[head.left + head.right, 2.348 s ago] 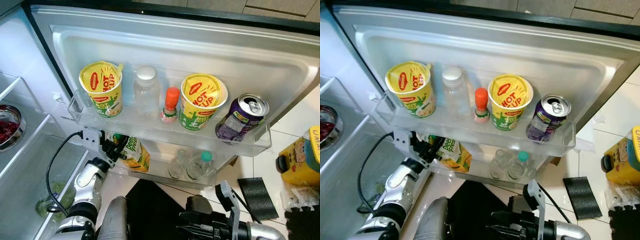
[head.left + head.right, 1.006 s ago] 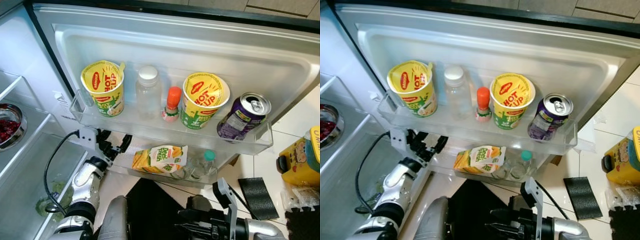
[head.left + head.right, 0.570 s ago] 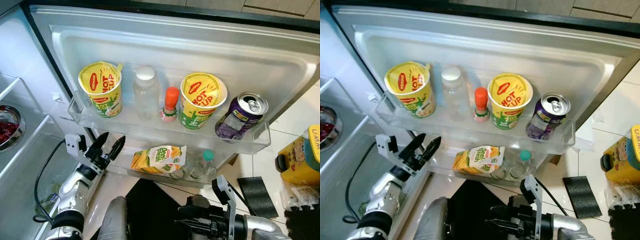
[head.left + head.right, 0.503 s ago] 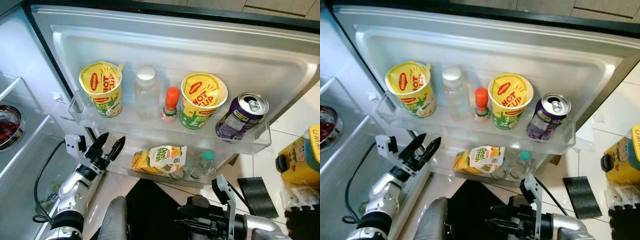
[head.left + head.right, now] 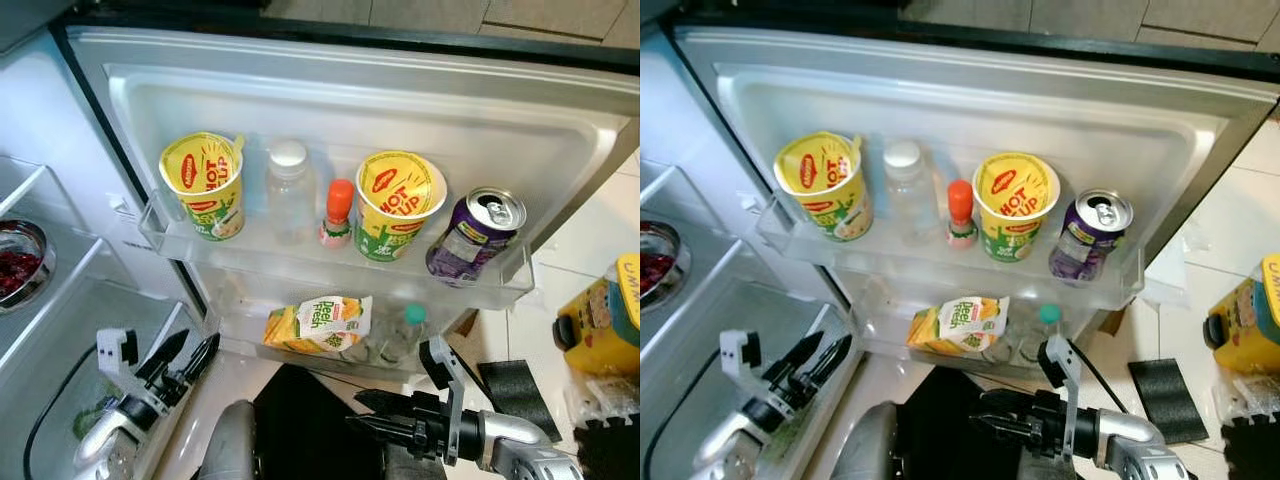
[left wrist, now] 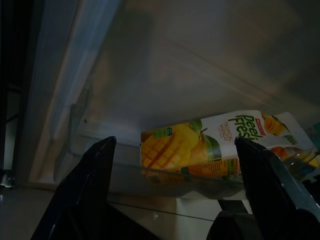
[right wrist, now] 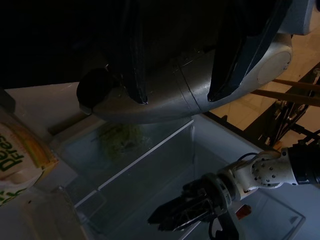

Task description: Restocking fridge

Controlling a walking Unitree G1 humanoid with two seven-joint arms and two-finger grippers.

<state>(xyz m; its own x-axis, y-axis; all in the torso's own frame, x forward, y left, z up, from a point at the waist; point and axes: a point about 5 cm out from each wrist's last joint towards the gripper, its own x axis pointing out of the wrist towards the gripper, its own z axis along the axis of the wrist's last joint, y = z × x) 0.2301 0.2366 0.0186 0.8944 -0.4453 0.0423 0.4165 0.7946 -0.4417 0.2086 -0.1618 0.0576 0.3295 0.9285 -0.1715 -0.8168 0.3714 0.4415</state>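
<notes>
Fridge door stands open in the left eye view, upper door shelf holding, left to right, a yellow noodle cup, a clear bottle, a small orange-capped bottle, a second noodle cup and a tilted purple can. Lower door shelf holds the mango juice carton lying on its side, with a green-capped bottle at its 3 o'clock. Left hand sits at 8 o'clock of the carton, well apart from it, fingers spread and empty. Right hand at 5 o'clock below the carton, fingers slightly parted, grasping nothing. Bowl of red food at the far 9 o'clock edge, yellow container on the floor at 3 o'clock.

Right eye view: same layout, carton flat on the lower shelf.

Left wrist view: dark; two black fingers wide apart, carton beyond them behind the clear shelf rail, not touched.

Right wrist view: dark; right fingers apart, nothing between; carton edge at the frame side, left hand further off over a clear fridge drawer.
</notes>
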